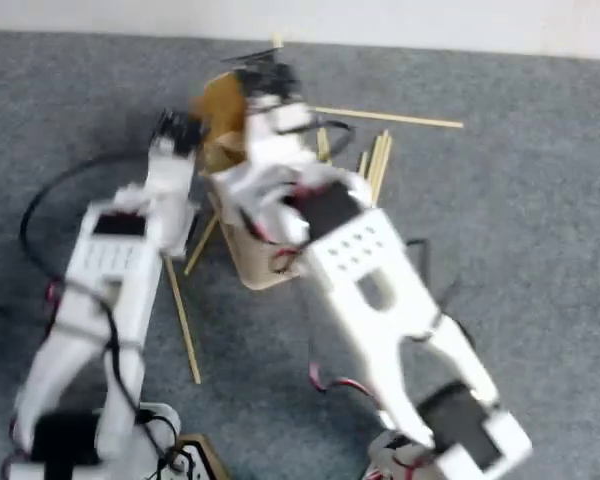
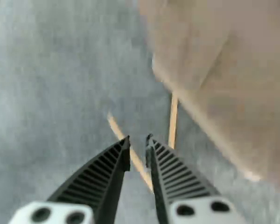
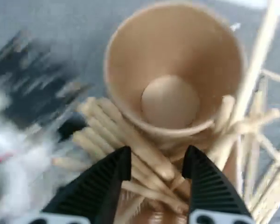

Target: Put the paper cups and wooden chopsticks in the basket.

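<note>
Your right gripper hangs partly open, just short of a paper cup whose mouth faces the claw. The cup rests on a heap of wooden chopsticks that runs under the jaws. Your left gripper is slightly parted and empty, with two chopsticks running beneath its tips.

We see a grey, felt-like table with wooden chopsticks lying loose on it: a small bundle near the middle, one long stick beyond it towards the far edge, and two more sticks at the near left. A black cable loops over the left side
</note>
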